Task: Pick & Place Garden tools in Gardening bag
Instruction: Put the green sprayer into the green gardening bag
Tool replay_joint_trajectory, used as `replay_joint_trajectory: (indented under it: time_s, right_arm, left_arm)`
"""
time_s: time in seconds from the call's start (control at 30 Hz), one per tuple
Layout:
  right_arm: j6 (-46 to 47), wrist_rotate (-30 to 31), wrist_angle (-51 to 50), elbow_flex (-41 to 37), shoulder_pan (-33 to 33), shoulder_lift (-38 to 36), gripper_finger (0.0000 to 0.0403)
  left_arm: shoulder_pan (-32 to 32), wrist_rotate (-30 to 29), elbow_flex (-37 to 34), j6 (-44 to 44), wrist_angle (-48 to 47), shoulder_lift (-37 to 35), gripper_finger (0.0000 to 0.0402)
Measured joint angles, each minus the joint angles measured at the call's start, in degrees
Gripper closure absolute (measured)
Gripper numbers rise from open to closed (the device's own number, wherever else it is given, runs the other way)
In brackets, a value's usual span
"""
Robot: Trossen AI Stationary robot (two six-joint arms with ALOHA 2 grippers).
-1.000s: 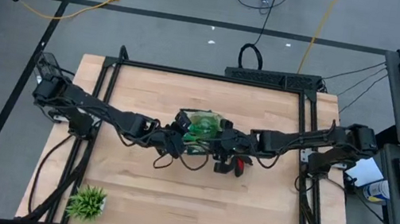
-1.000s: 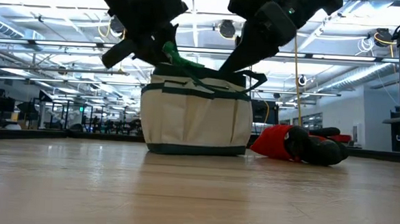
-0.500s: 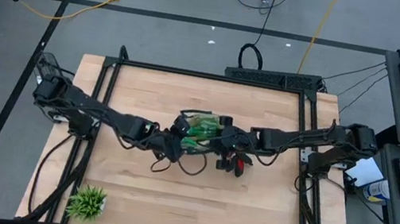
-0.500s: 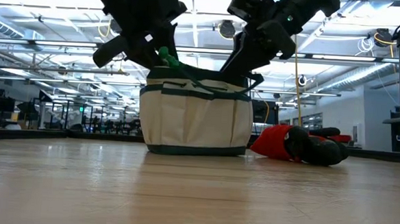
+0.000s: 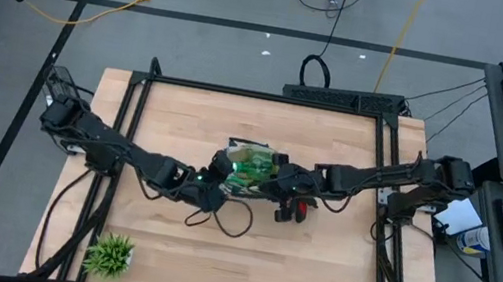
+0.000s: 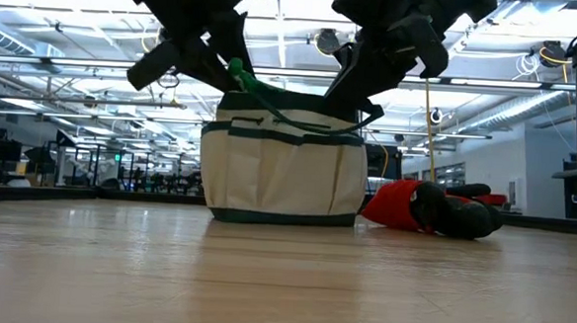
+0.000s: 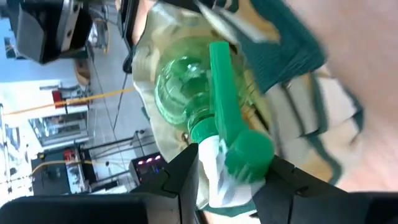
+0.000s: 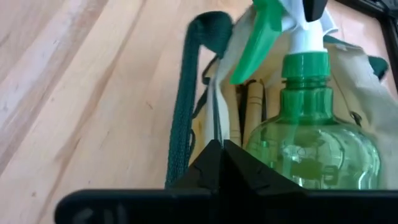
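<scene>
With the green spray bottle (image 8: 311,146) standing inside the gardening bag (image 6: 283,171) at mid-tabletop, the left hand (image 7: 230,171) is partly open around its trigger head and should lift away cleanly while the right hand (image 8: 217,155) pinches the rim.

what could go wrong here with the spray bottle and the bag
1. The left gripper has its fingers open around the green spray bottle head; pulling back could snag the trigger and tip the bottle out of the gardening bag.
2. The right gripper is shut on the bag's rim; lifting may drag or topple the bag.
3. The red-and-black gloves lie beside the bag, in the way of a slide.
</scene>
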Motion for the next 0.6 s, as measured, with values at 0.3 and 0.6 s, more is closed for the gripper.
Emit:
replay_joint_trajectory:
  time_s: [0.3,0.6]
  right_arm:
    - [-0.37,0.05,0.17,0.0,0.21,0.02,0.04]
    - [-0.09,0.04,0.19,0.0,0.23,0.02,0.0401]
  left_arm:
    - [-2.56,2.09,0.02,-0.09,-1.68,0.0,0.027]
    - [-3.86,0.36,0.02,-4.79,-5.94,-0.02,0.027]
